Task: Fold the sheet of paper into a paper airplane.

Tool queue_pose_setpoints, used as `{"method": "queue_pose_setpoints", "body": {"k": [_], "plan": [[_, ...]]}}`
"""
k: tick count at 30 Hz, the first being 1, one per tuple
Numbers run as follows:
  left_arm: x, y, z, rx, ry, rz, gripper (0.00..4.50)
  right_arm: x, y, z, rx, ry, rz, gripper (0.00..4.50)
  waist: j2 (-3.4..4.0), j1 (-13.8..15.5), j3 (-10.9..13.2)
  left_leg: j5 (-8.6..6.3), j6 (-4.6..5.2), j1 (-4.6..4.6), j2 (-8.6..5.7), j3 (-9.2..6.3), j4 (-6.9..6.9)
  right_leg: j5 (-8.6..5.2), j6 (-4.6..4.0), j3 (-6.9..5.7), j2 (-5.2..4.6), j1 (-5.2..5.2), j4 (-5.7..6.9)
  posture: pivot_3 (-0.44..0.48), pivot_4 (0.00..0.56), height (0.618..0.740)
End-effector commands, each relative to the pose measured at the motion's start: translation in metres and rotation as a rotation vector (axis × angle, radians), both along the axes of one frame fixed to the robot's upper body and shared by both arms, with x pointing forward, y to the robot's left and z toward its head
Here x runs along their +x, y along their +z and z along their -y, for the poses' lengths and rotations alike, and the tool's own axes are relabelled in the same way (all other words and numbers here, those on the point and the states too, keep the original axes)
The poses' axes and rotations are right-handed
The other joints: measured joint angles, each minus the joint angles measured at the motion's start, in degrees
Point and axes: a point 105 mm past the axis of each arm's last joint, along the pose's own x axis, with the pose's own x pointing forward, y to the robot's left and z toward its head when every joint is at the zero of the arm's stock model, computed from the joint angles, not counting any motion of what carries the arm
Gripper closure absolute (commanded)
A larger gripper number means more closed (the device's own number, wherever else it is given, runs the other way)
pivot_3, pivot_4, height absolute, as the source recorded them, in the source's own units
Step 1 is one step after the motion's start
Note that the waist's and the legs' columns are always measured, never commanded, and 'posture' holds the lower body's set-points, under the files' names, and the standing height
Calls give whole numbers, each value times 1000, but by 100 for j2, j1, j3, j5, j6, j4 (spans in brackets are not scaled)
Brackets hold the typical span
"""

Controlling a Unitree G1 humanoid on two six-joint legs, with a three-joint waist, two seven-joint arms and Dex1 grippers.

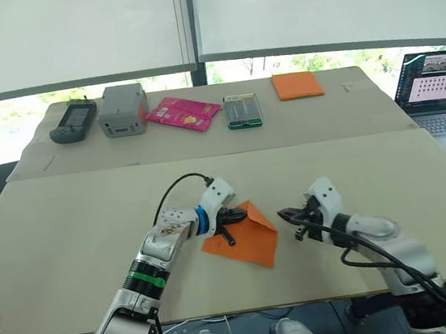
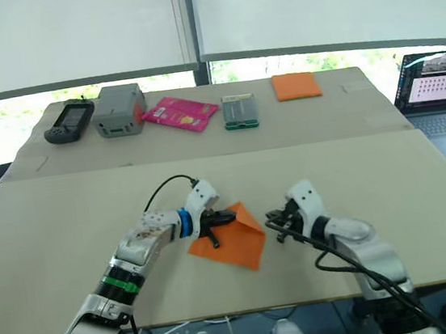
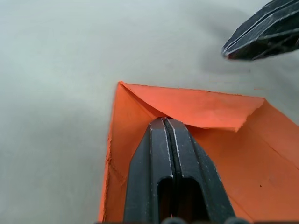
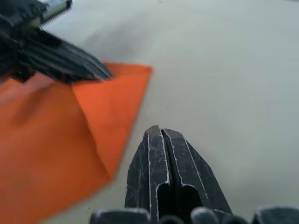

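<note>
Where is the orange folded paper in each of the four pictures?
Left eye view: sheet of paper low at centre, under the left gripper.
Right eye view: the same, slightly further left.
Left wrist view: spread around the shut fingers, a folded flap at their tips.
Right wrist view: at the left, beside the right gripper.
Shared landmark: the left gripper's black fingers on the paper.

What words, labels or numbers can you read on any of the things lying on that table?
None can be read.
Pink packet: yellow markings, too small to read.
Green-edged box: rows of print, too blurred.
Grey box: no legible label.
Dark handheld device: screen and keys unreadable.
Laptop: rows of small icons on the screen, no legible text.
Sheet of paper and orange pad: blank.
</note>
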Motion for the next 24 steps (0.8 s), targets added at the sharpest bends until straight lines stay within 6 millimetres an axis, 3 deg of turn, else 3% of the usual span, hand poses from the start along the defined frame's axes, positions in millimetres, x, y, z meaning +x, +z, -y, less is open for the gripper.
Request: {"method": "queue_pose_setpoints", "body": {"k": [1,4,12,19,22,24], "plan": [[-2,-4,3,9,-23,-12,4461,-15,-4,12,-22,-13,-66,4500,1,-3,-1,0,0,-2,0,0,0,0,0,0,0,-1,-1,0,150,740],[-1,-5,1,10,-16,-13,4461,-29,-10,5,1,19,-132,4500,1,-4,-1,0,0,2,0,1,0,-1,1,1,0,4,-1,0,150,740],[4,-1,-16,19,25,-4,4461,-27,7,-14,7,94,-33,4500,0,-41,-1,0,0,5,4,1,0,-1,1,2,6,2,0,0,150,740],[2,3,-30,27,46,-9,4461,-69,14,-43,13,350,-120,4500,0,-21,0,0,0,-1,6,1,1,-1,1,2,6,-3,1,0,150,740],[2,2,-31,38,43,-10,4461,-70,14,-51,-12,364,-92,4500,-1,-10,0,0,0,-3,5,1,5,-1,2,0,4,-3,-2,0,150,740],[1,1,-30,40,37,-11,4500,-71,14,-54,-35,383,-80,3871,-1,-10,0,0,0,-3,4,1,5,-1,2,0,3,-3,-2,0,150,740]]}}
